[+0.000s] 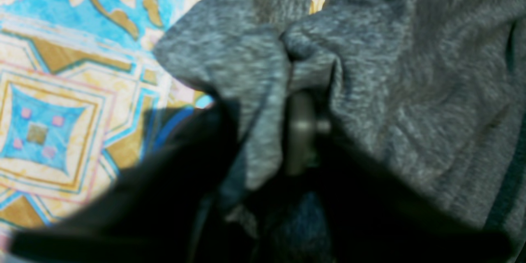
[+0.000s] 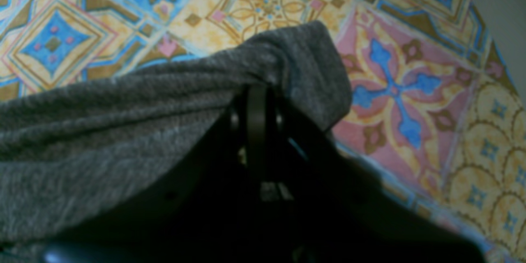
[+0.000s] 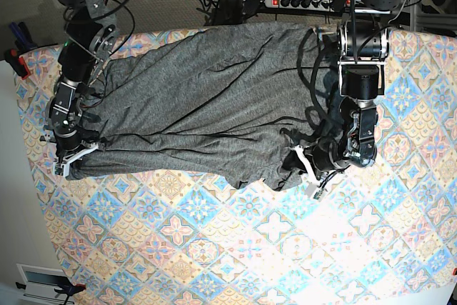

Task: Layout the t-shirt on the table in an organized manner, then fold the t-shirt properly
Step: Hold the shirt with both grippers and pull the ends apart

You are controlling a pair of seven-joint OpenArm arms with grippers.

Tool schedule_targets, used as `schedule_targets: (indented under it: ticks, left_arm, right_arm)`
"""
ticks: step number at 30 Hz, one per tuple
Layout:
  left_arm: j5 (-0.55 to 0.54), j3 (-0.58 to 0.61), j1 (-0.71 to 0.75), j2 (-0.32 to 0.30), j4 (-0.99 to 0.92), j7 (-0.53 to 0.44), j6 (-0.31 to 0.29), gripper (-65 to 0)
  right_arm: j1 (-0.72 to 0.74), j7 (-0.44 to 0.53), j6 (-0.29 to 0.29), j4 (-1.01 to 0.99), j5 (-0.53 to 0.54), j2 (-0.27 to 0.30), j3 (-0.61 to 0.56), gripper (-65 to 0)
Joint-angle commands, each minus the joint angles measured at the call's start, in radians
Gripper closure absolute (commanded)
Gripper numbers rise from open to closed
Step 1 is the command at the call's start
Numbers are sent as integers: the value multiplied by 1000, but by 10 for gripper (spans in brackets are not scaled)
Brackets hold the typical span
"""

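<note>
So the dark heather-grey t-shirt is spread across the far half of the table, long axis running side to side along the far edge, still heavily wrinkled and bunched along its near hem. The near half of the patterned cloth is left bare.

The right gripper is clamped tight on a gathered fold of the shirt at the table's left side in the base view; in its wrist view the knit is seen draped over the pinched jaws. The left gripper is buried in a bunch of fabric at the shirt's near corner on the other side. Cloth is seen wedged between its fingers, so a grip looks likely, but whether the jaws have fully closed can't be told from the blurry wrist view.

What the next move turns on: the shirt is strung between the two grippers, one at each end of its long axis, so it probably gets pulled apart sideways to flatten it. Each arm is nearest its own end.

No brand, label or writing can be read anywhere; the shirt is plain
</note>
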Motion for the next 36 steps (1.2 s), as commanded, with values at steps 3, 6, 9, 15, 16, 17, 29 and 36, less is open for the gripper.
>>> schedule_targets:
  ticks: [3, 6, 9, 15, 16, 17, 29, 36]
  left_arm:
    - [27, 1, 5, 6, -5, 60, -13, -50]
    - [18, 1, 2, 4, 0, 66, -13, -64]
    - [16, 0, -4, 4, 1, 66, -13, -64]
    - [-11, 0, 16, 4, 127, 74, -13, -64]
    - [-31, 0, 28, 1, 167, 94, -13, -62]
    - [-50, 0, 39, -11, 213, 119, -13, -61]
    - [-71, 6, 183, -42, 578, 174, -13, -60]
    - [-80, 3, 280, -108, 686, 166, -13, -60]
  right_arm:
    - [8, -45, 3, 3, -15, 11, -3, -8]
    - [8, -8, 2, 8, -14, 11, 14, 0]
    - [8, 35, 2, 46, -14, 11, 53, 0]
    - [7, 45, 2, 157, -14, 10, 62, 0]
    - [7, 45, 2, 173, -14, 8, 62, 0]
    - [7, 45, 2, 190, -14, 6, 62, 0]
    - [-18, 70, 2, 256, -14, -23, 90, 0]
    - [-98, 180, 2, 305, -14, -63, 140, 0]
